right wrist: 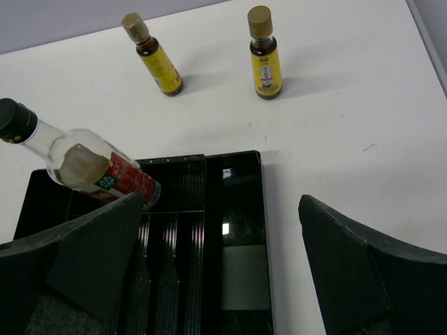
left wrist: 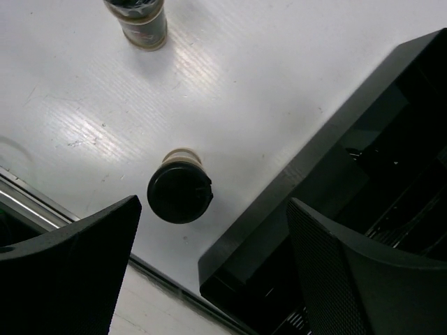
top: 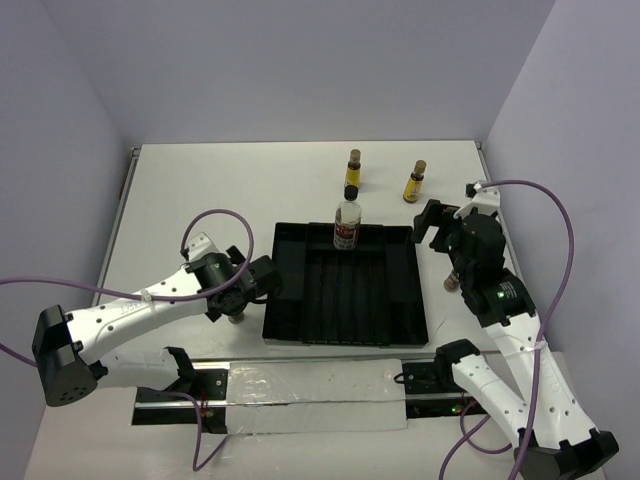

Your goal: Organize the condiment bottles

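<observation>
A clear, black-capped bottle with a red-white label [top: 347, 222] stands in the back compartment of the black tray [top: 400, 300]; it also shows in the right wrist view [right wrist: 91, 167]. Two slim yellow bottles [top: 353, 172] [top: 414, 182] stand on the table behind the tray, and show in the right wrist view [right wrist: 155, 59] [right wrist: 264, 59]. My left gripper [top: 262, 278] is open and empty over the tray's left edge. A short dark jar [left wrist: 179, 192] stands just left of the tray below it, and a second jar [left wrist: 140, 21] stands farther off. My right gripper [top: 432, 222] is open and empty above the tray's back right corner.
Another small dark jar [top: 451, 284] stands on the table right of the tray, beside the right arm. The tray [right wrist: 237, 230] has long ridged lanes and a smooth right lane [left wrist: 293, 188]. A black rail with white sheet [top: 300, 390] runs along the near edge.
</observation>
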Robot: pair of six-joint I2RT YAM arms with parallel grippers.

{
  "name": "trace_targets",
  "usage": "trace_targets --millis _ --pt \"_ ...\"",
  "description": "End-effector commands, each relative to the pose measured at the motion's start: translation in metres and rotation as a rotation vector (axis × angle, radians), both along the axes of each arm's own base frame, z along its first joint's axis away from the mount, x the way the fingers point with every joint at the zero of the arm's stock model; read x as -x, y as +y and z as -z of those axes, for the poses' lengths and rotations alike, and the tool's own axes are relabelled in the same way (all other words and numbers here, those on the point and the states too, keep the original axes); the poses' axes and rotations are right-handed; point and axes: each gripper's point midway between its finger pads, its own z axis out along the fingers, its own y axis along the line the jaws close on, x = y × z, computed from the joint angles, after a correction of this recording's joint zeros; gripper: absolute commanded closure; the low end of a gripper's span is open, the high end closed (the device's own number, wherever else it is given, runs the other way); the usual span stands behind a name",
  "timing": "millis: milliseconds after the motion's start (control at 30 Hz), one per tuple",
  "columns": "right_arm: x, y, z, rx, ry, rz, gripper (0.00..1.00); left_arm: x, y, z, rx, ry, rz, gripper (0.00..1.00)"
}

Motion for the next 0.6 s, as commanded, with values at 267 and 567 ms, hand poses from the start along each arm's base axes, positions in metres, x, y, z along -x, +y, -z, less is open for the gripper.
trace_targets --millis 267,567 --pt "-0.008 0.006 -0.002 -0.011 -0.028 -0.02 0.0 0.014 0.018 0.022 -0.007 0.033 -0.093 0.12" --pt "-0.009 0.009 0.0 -0.013 -0.023 -0.031 0.0 0.009 0.02 0.032 -0.069 0.033 -0.094 0.2"
